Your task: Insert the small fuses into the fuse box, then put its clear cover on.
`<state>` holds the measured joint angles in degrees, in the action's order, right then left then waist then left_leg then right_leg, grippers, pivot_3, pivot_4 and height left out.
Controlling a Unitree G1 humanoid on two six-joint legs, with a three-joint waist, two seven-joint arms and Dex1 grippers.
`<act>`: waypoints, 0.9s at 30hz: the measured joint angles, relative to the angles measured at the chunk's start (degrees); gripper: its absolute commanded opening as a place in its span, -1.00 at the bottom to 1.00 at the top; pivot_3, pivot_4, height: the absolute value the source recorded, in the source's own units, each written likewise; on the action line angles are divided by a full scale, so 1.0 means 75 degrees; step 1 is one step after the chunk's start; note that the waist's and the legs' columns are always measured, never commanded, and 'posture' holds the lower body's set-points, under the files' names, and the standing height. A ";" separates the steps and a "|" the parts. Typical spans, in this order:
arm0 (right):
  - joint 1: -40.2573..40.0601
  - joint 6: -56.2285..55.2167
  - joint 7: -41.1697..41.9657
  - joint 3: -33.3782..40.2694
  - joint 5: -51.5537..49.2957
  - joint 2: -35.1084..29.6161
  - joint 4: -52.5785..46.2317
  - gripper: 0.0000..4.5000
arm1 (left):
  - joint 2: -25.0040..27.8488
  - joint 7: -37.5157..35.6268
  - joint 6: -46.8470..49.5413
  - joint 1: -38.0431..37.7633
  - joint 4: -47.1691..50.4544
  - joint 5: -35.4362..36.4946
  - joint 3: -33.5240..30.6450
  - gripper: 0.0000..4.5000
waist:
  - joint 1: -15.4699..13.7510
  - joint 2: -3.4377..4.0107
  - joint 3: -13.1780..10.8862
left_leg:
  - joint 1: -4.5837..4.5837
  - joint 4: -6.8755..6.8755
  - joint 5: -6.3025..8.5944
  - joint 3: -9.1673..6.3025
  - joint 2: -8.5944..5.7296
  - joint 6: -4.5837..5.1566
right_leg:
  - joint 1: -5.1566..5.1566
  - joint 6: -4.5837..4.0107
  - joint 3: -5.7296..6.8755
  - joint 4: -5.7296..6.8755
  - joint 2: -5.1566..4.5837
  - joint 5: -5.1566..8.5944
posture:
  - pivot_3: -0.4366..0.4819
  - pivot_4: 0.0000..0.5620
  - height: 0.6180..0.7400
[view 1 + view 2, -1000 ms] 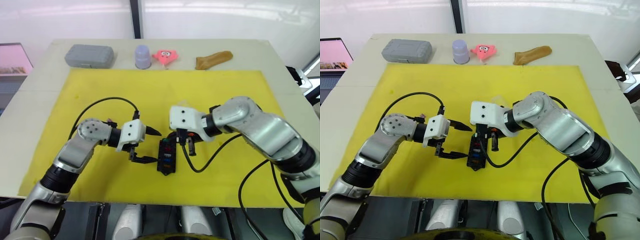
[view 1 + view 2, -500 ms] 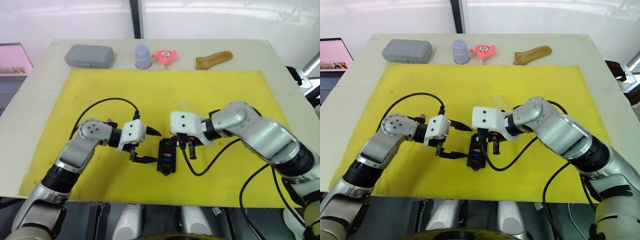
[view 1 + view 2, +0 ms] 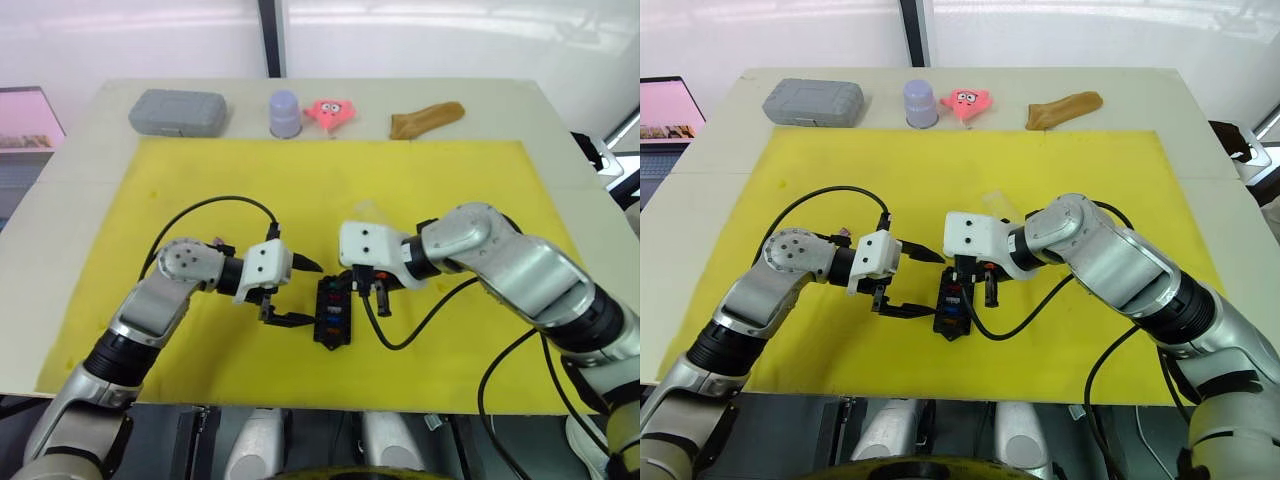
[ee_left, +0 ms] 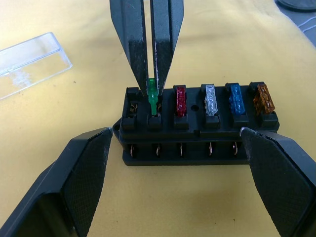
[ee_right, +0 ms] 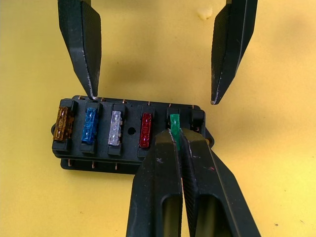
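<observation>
Right wrist view is showing the right end effector (image 5: 176,136) pinching a green fuse (image 5: 174,125) between its closed fingertips, with the fuse standing upright in the second-from-end slot of the fuse box (image 5: 129,135). The orange (image 5: 61,123), blue (image 5: 89,126), grey (image 5: 115,127) and red (image 5: 146,130) fuses are already sitting in their slots, while the end slot beside the green one is looking empty. The left end effector (image 3: 301,293) is hanging wide open just beside the box, its two fingers flanking it without touching, gripping nothing.

The fuse box is lying on the yellow mat (image 3: 200,180) on the worktop, between the two arms. The clear cover (image 4: 29,61) is resting on the mat a little apart from the box.

Judging by this, the insertion step is nearly finished: the green fuse seems to be only partly down and likely needs a straight push to seat it level with the others before release. One slot is remaining, and the cover is not yet on.
</observation>
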<state>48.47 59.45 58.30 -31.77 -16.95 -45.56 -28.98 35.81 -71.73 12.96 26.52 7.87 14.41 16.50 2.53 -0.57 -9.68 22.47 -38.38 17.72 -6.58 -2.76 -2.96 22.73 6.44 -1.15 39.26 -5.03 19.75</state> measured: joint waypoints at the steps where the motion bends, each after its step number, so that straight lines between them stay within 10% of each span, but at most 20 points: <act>1: 0.0002 -0.0001 0.0001 -0.0004 0.0003 0.0003 0.0003 -1.00 | -0.0001 0.0011 0.0000 0.0000 0.0000 0.0000 0.0000 0.95 | 0.0000 0.0000 0.0000 | 0.0000 0.0000 0.0000 0.0000 0.0000 0.0000 | 0.0000 0.0000 0.0000 0.0001 0.0000 0.0000 | -0.05 -0.47 1.00; 27: 0.1198 0.0658 0.0528 -0.1022 0.0231 0.0141 0.0390 -1.00 | -0.0164 0.0139 -0.0130 0.0003 -0.0136 -0.0062 0.0031 0.95 | -0.0001 0.0000 0.0004 | -0.0002 -0.0005 0.0000 -0.0003 -0.0003 0.0000 | -0.0001 0.0000 0.0001 0.0006 -0.0003 0.0000 | -0.05 -0.47 1.00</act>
<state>57.45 64.39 62.26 -39.44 -15.22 -44.50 -26.05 34.58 -70.68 11.98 26.54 6.85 13.94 16.74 2.52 -0.57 -9.65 22.46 -38.41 17.72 -6.60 -2.79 -2.97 22.73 6.44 -1.14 39.31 -5.05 19.75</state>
